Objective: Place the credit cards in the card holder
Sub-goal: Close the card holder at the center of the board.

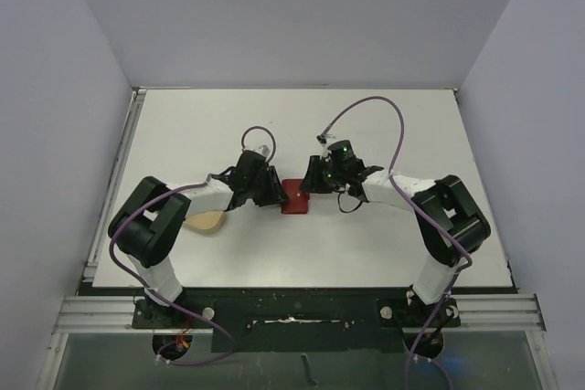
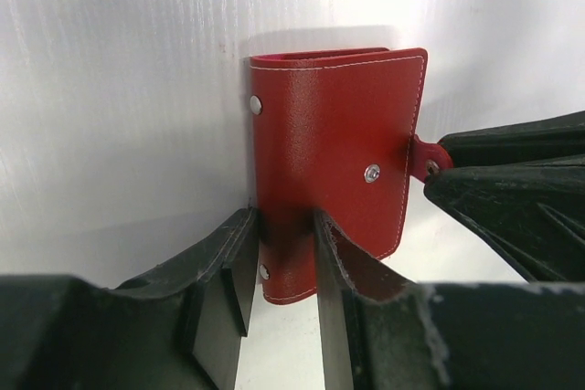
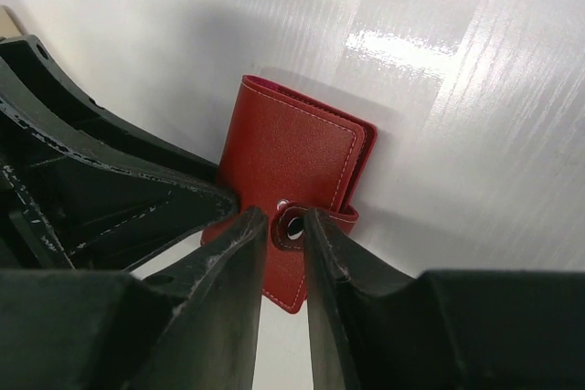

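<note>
The red card holder (image 1: 295, 198) lies closed on the white table between my two grippers. My left gripper (image 2: 283, 226) is shut on its near left edge, one finger beside the spine and the other on the cover (image 2: 338, 125). My right gripper (image 3: 285, 226) is shut on the snap tab (image 3: 292, 224), which stands lifted off its stud on the cover (image 3: 292, 152). In the top view the left gripper (image 1: 277, 191) and the right gripper (image 1: 311, 184) meet over the card holder from either side. The credit cards are out of view.
A tan oval dish (image 1: 206, 221) sits on the table (image 1: 384, 125) left of the card holder, half hidden under my left arm. Grey walls close in the table at the back and both sides.
</note>
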Tool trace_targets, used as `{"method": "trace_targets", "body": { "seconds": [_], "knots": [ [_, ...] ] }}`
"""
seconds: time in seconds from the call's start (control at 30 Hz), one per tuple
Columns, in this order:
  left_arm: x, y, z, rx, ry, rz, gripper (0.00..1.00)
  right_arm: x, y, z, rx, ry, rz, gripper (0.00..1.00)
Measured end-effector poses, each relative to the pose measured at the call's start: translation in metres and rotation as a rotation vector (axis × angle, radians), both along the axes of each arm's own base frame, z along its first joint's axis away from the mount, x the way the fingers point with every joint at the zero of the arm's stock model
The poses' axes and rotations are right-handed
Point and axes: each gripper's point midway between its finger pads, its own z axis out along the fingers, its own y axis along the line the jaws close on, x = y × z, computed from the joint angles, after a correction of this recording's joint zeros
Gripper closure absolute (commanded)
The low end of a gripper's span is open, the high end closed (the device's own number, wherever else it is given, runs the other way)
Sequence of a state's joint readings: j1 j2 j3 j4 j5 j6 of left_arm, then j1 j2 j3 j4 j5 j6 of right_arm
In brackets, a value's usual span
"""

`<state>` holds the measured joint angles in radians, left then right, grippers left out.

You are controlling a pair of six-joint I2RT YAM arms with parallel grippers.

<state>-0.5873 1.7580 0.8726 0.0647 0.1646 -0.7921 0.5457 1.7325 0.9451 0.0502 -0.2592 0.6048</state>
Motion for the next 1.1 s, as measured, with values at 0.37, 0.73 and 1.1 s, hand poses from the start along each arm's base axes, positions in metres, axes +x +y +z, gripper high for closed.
{"method": "trace_targets", "body": {
  "seconds": [0.37, 0.73, 1.1],
  "knots": [
    [-0.008, -0.002, 0.002, -0.053, 0.042, -0.01, 0.67, 0.002, -0.003, 0.004, 0.018, 0.004, 0.001, 0.65],
    [-0.006, 0.011, 0.008, 0.001, 0.039, -0.014, 0.64, 0.011, -0.03, 0.029, 0.072, -0.036, -0.067, 0.63],
    [0.026, -0.013, 0.045, -0.014, -0.108, -0.161, 0.74, -0.002, -0.03, 0.014, 0.159, 0.047, -0.086, 0.63]
  ]
}}
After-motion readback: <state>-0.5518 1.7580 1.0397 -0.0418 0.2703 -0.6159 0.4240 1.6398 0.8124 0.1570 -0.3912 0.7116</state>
